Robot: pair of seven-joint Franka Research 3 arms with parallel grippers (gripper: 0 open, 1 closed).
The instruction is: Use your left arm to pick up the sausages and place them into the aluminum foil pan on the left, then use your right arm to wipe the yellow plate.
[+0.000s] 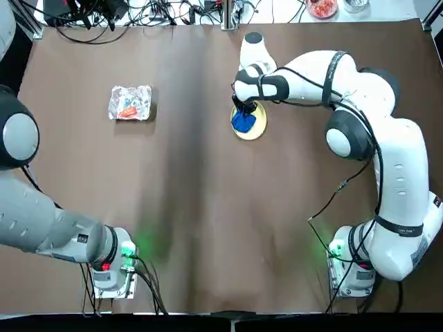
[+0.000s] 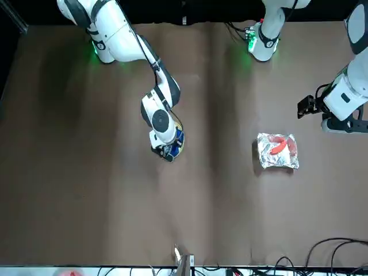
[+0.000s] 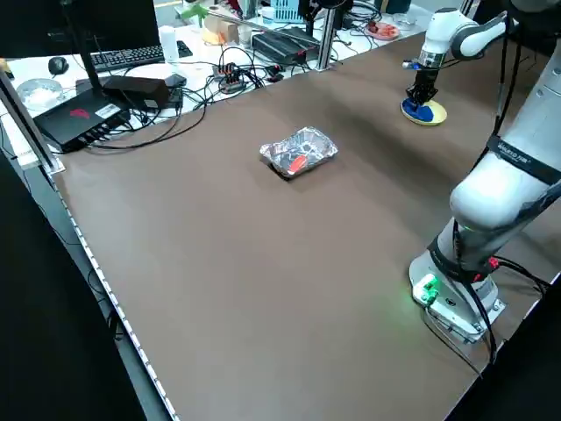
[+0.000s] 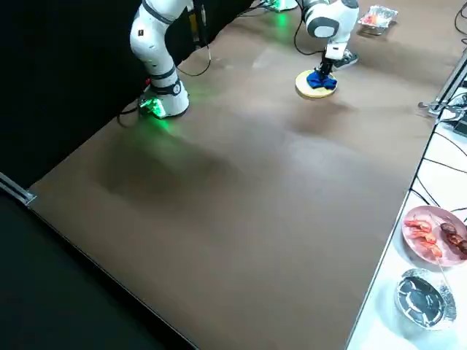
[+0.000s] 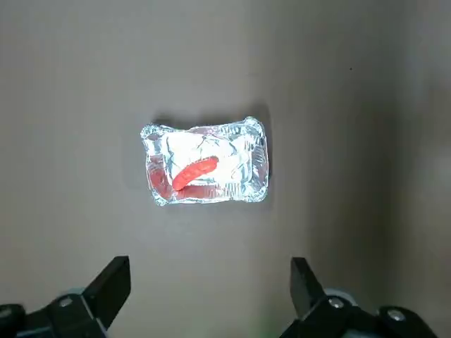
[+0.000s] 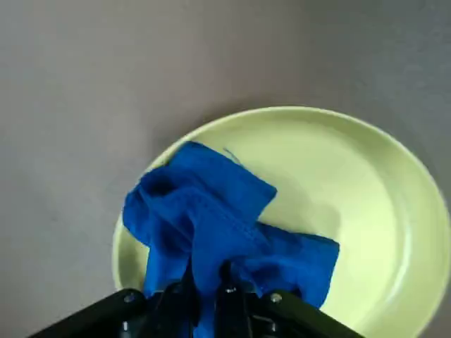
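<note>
The sausages are a red-orange piece lying inside the aluminum foil pan on the table's left half; they also show from above as the sausages in the pan. My left gripper hangs open high above the pan, holding nothing. At the centre-right, my right gripper is shut on a crumpled blue cloth and presses it onto the yellow plate. The cloth covers part of the plate.
Cables run along the table's far edge. Beyond that edge are a pink dish of food and a round foil dish. A black box and a keyboard lie off the table's left side.
</note>
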